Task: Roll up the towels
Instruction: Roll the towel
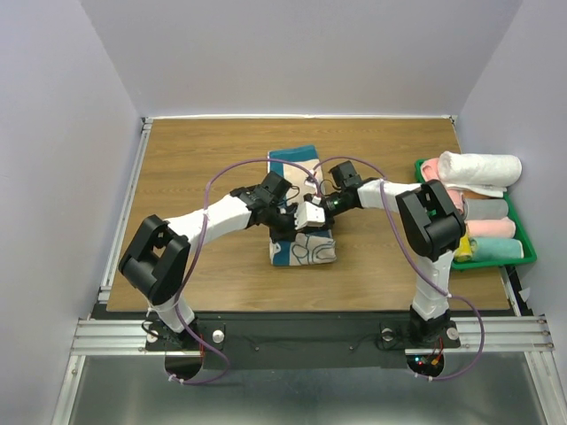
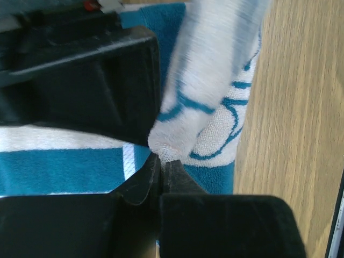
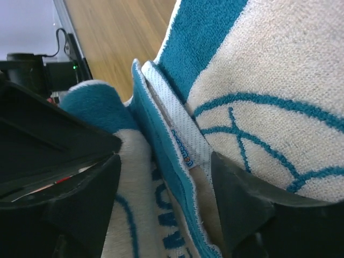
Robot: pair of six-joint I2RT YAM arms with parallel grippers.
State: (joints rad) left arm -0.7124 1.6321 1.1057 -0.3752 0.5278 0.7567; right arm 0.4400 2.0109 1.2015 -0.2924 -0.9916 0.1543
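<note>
A teal and cream towel (image 1: 303,251) is laid at the middle of the desk (image 1: 195,168), well apart from every edge, its length running from the far side toward the near side. Its far end is seen flat and teal, while its near end shows teal outline drawing on cream terry. Between these ends the cloth is gathered up where both arms meet. The left gripper (image 2: 160,161) is pressed together, and a folded tip of the towel is nipped between its fingertips. The right gripper (image 3: 165,180) is spread, its fingers (image 3: 80,209) set either side of stacked towel layers and a woven label; whether the cloth is squeezed cannot be told. At the right edge of the desk a green tray (image 1: 529,252) is filled with rolled cloths (image 1: 489,227), and a white roll (image 1: 483,168) is laid across its far end.
</note>
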